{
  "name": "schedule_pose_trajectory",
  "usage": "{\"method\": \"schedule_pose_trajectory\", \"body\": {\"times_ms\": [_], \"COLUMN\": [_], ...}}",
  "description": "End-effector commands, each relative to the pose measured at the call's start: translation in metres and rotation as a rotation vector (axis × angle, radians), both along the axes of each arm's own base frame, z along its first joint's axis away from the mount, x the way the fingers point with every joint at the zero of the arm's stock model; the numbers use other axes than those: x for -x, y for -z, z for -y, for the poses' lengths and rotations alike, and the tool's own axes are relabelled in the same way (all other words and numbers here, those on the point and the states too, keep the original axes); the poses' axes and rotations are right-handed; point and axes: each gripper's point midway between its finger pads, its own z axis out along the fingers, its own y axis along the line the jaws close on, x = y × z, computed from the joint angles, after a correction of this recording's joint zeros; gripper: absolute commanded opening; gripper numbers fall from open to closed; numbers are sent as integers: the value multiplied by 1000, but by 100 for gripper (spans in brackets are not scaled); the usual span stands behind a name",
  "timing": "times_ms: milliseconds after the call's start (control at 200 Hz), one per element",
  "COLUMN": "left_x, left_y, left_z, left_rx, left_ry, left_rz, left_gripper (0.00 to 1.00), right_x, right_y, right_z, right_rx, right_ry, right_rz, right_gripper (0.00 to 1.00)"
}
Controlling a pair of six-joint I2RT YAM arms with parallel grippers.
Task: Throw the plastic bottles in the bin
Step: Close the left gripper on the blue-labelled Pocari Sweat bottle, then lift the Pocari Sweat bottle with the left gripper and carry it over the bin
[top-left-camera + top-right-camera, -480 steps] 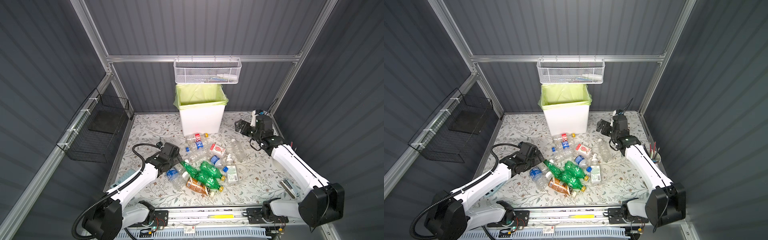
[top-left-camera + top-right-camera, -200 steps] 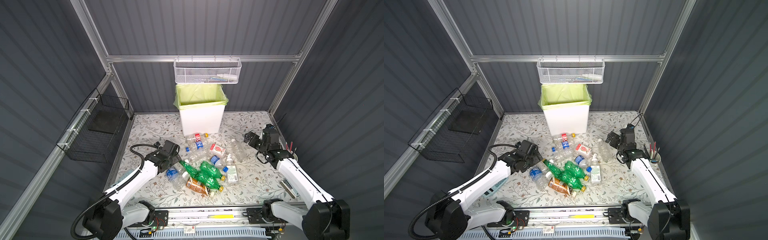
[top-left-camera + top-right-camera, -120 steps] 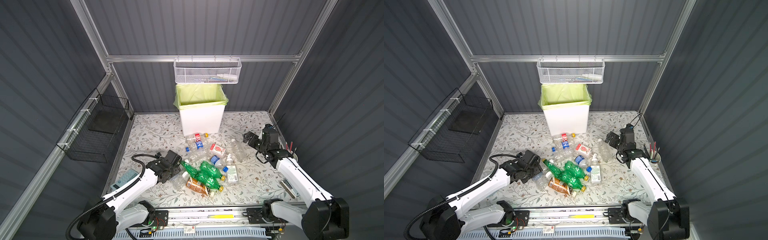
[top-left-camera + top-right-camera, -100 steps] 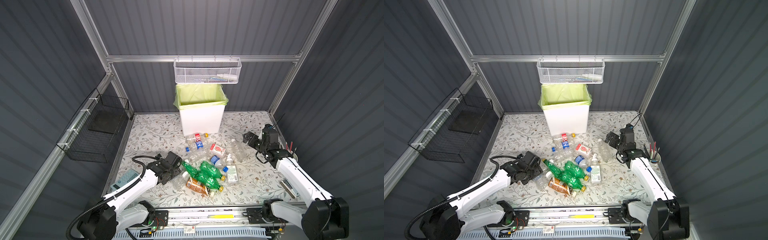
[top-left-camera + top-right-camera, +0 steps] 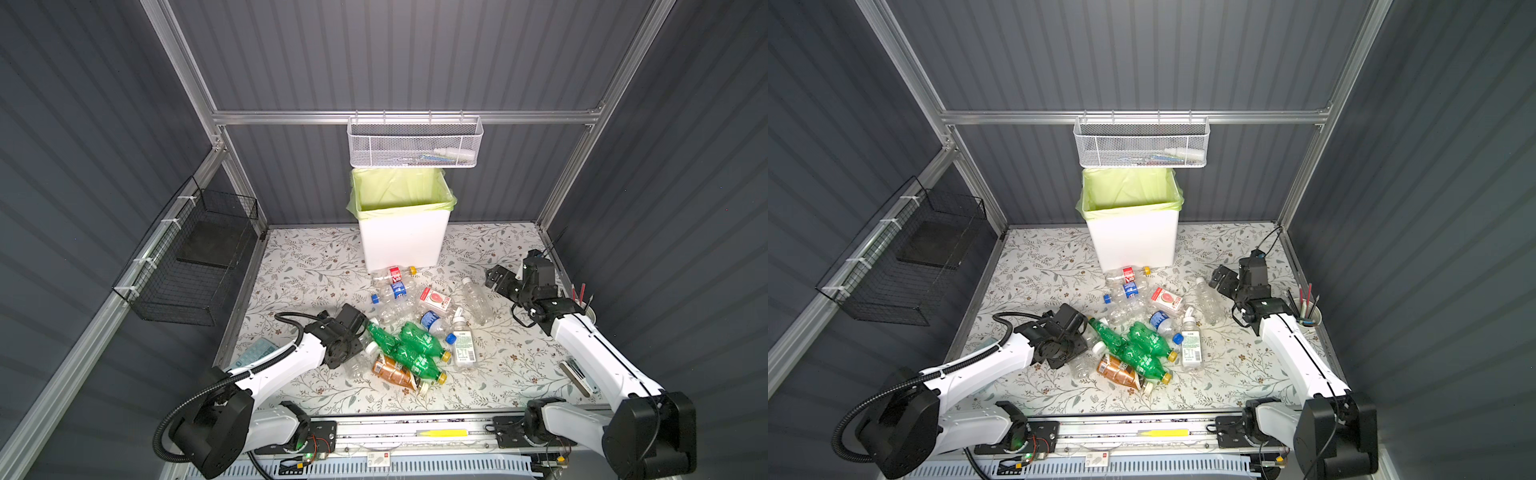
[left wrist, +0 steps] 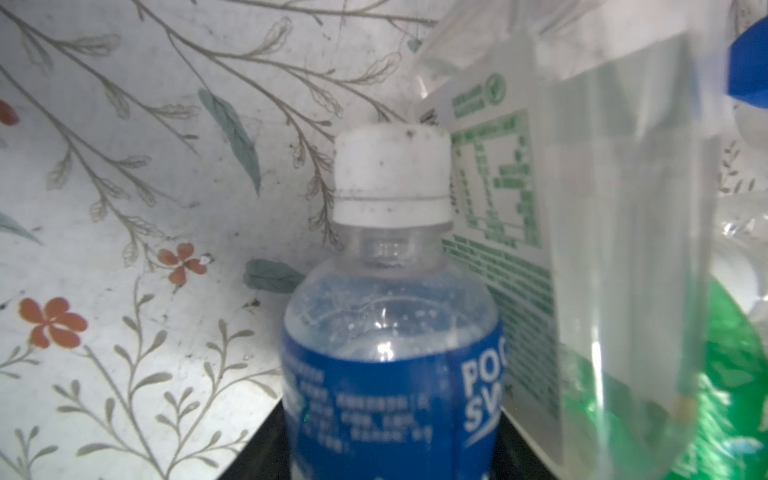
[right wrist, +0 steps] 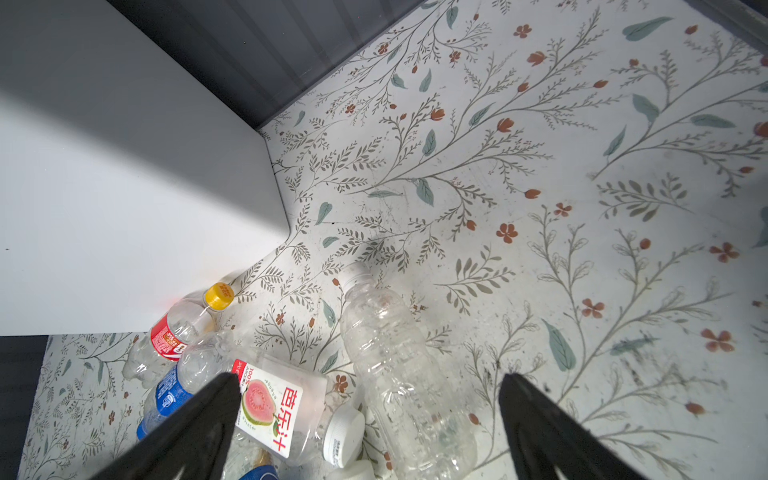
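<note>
Hovering on the right, the right gripper (image 7: 369, 376) stands with jaws spread wide above 1 clear bottle (image 7: 399, 365) lying on the floral table (image 5: 311, 266). Over on the left, the left gripper (image 5: 351, 338) sits low at the left edge of the plastic bottles (image 5: 415, 345), a heap at mid-table; a blue-labelled bottle (image 6: 390, 374) with white cap fills its wrist view, but whether the jaws clamp it cannot be told. At far centre the bin (image 5: 401, 241) stands upright, lined in yellow-green, 1 red-labelled bottle (image 5: 392, 272) just beside its near wall
</note>
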Motion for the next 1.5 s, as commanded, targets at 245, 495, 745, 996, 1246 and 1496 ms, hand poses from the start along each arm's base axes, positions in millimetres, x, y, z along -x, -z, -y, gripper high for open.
{"method": "schedule_pose_trajectory", "body": {"times_ms": [245,495,745,996,1246,1496], "left_x": [-25,-86,-125,-246,-333,-278], "left_y": [-106,-317,-530,-492,-433,-493], "left_z": [-28,-50,-14,70,134,104], "left_rx": [-135,-379,-392,-201,33,-46], "left_ry": [10,23,44,255,428,380], "left_rz": [238,734,1391,1373,1217,1418], "left_gripper": [48,53,56,62,87,100], "right_x": [-10,-16,-12,2,0,0], "right_y": [-10,-35,-49,-53,-15,-11], "right_z": [14,24,25,24,-5,-1], "right_rx": [45,50,48,15,86,112], "right_ry": [18,40,27,24,-126,-113], "right_rz": [9,82,122,168,-11,-6], "right_gripper": [99,99,99,99,99,99]}}
